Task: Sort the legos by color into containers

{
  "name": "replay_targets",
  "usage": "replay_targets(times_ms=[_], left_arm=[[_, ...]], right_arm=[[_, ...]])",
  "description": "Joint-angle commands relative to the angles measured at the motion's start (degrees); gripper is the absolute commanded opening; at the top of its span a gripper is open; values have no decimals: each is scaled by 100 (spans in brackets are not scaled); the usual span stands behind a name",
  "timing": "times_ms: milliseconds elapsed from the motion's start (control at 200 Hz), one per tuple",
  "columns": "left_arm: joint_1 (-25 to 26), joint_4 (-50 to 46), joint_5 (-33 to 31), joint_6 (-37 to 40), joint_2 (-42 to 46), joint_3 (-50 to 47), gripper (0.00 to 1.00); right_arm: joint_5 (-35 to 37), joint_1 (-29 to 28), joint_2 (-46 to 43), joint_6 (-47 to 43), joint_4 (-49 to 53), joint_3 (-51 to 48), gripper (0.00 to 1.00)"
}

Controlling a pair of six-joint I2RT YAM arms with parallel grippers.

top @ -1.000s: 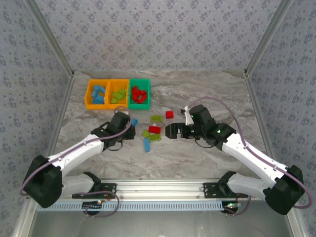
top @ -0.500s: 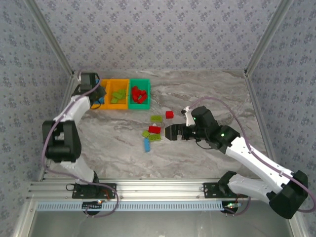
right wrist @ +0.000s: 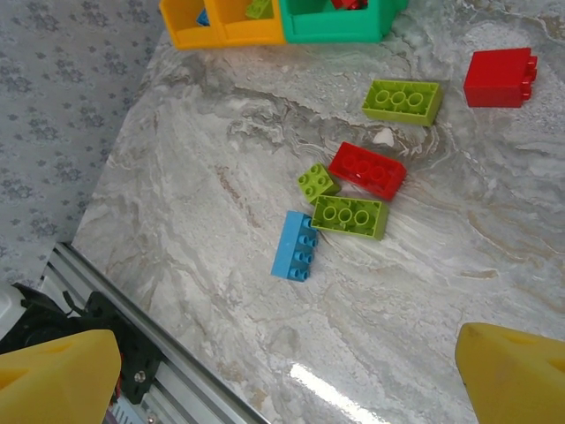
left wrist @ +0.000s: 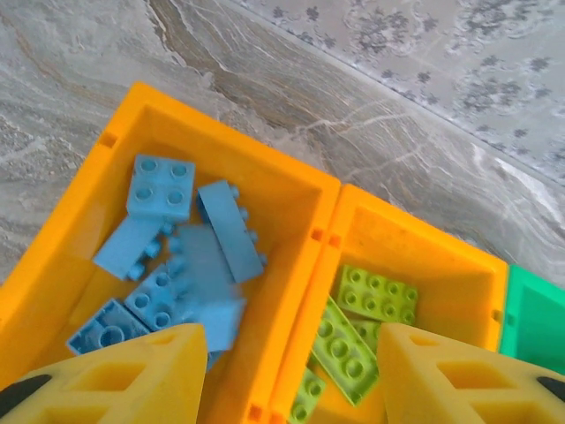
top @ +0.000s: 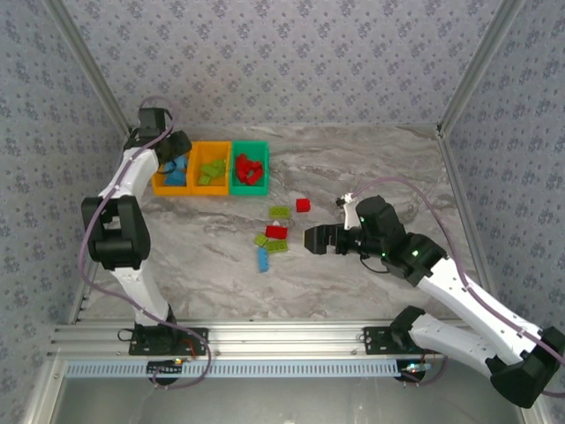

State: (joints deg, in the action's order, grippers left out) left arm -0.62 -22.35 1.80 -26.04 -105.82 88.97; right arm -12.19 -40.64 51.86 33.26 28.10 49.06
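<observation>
At the far left, our left gripper point(left wrist: 287, 375) hangs over the left orange bin point(left wrist: 221, 132), its yellow fingers apart with nothing between them. Blue bricks point(left wrist: 161, 185) lie jumbled in that bin, and one below the gap looks blurred, so we judge it is dropping free. Joined on the right is the middle orange bin point(left wrist: 415, 238) with flat lime bricks point(left wrist: 380, 294), then the green bin point(top: 250, 188) with a heap of red bricks point(top: 249, 168). The bins are smooth, thin-walled plastic with open tops. The bricks are hard, glossy and studded.

Six bricks remain loose on the marble-patterned table point(top: 371, 168), nearer than the bins:

- a lime three-stud brick point(right wrist: 402, 101)
- a square red brick point(right wrist: 500, 77)
- a long red brick point(right wrist: 367, 170)
- a small lime brick point(right wrist: 317, 183)
- a lime brick point(right wrist: 349, 217)
- a blue brick point(right wrist: 295, 246)

The small lime brick touches both the long red brick and the lime brick beside it, so we expect a tight pick there.

Our right gripper point(top: 311, 238) has its jaws spread wide and holds nothing. It sits just right of this cluster, pointing left at it. This arm is clearly the nearer one. The blue brick is the nearest and leftmost of the group and stands clear except at its far end, close against the lime brick, its long axis running roughly near to far, so we judge it the cleanest grasp
</observation>
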Motion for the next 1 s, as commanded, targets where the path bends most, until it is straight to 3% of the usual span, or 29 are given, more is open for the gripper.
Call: replay_targets(times_ms=[0, 130, 310, 505, 605, 685, 765, 999], left_arm=[[122, 105, 436, -92, 1249, -562, 53], [655, 189, 559, 301, 2710, -1417, 53], [1396, -200, 952, 2128, 4439, -2276, 59], [1577, -462, 2544, 4446, 5959, -3641, 72], [1820, 36, 2874, 5315, 6624, -4693, 82], [1863, 539, 2847, 5694, 6944, -5459, 99], [1982, 559, 2902, 6207, 7117, -5772, 99], [2234, 55, 2776, 6495, 6781, -5534, 99]], right_arm=[[385, 12, 263, 25, 3, 2, 100], [776, 30, 905, 57, 116, 234, 100], [1030, -41, 2098, 235, 22, 731, 100], [1342, -137, 3729, 664, -20, 1759, 100], [1549, -156, 4631, 743, 14, 2524, 100], [1992, -205, 5219, 689, 38, 2977, 100], [2279, -237, 5714, 574, 44, 3371, 100], [2328, -328, 6994, 423, 605, 4590, 100]])
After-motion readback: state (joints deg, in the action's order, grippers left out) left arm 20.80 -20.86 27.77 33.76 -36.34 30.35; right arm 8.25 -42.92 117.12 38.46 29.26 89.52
